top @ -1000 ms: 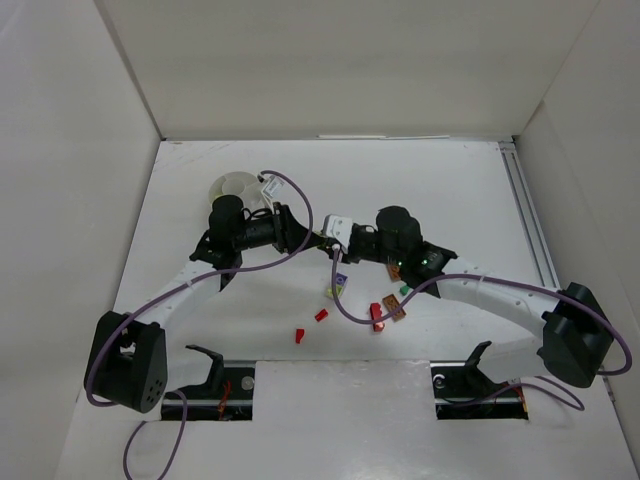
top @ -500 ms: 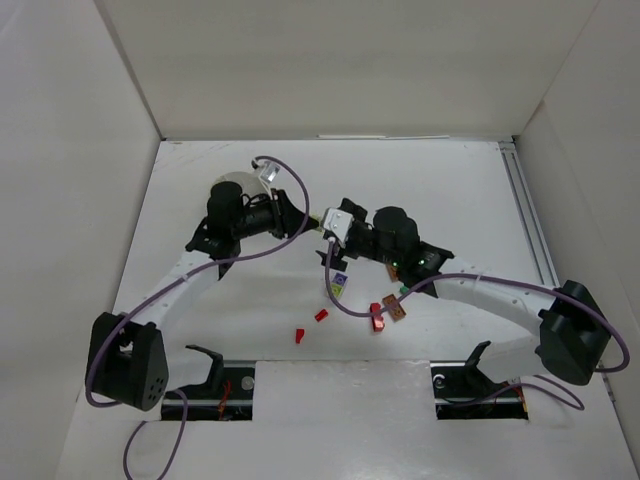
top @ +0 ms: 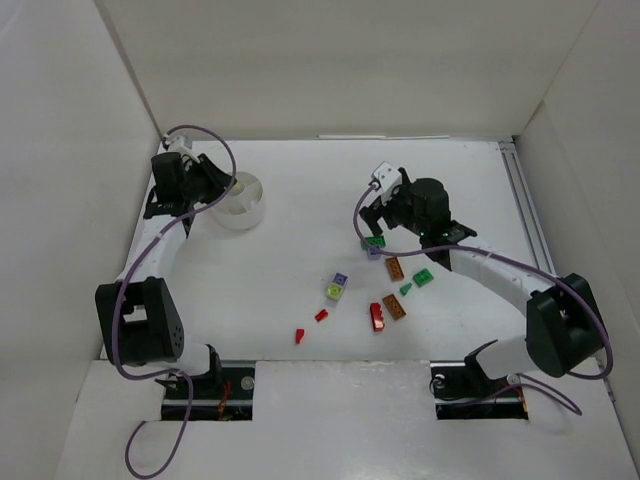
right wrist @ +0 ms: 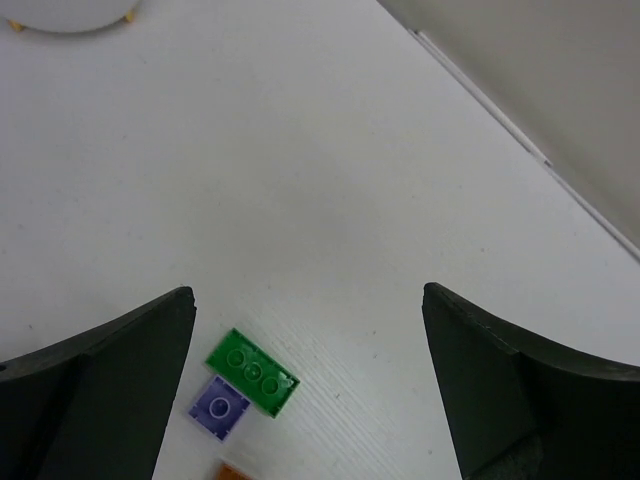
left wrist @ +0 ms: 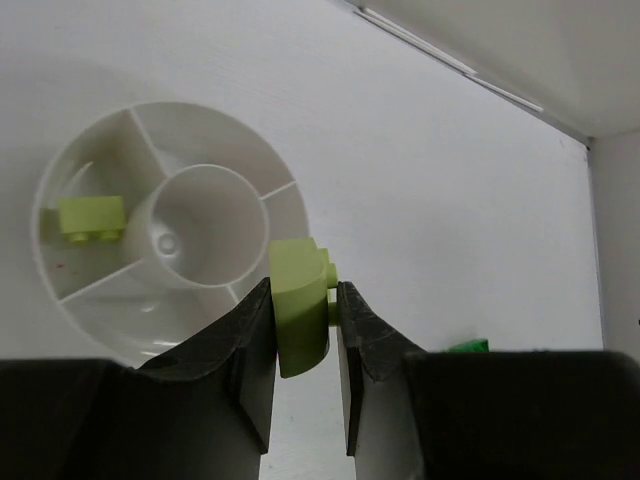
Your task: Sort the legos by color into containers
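My left gripper (left wrist: 303, 300) is clamped on a yellow-green brick (left wrist: 295, 265) over the cup; my right gripper (right wrist: 308, 292) hangs with its fingers spread wide.

The held brick stands on end between my left fingers, over the white cup (left wrist: 190, 215), which sits near the table's (top: 300, 190) far left corner. A second yellow-green brick (left wrist: 90, 217) lies in one outer compartment. Below my right gripper, toward the table's middle, a green brick (right wrist: 252, 372) lies touching a purple brick (right wrist: 219, 408). The other loose bricks (top: 385, 305) are scattered toward the near edge.
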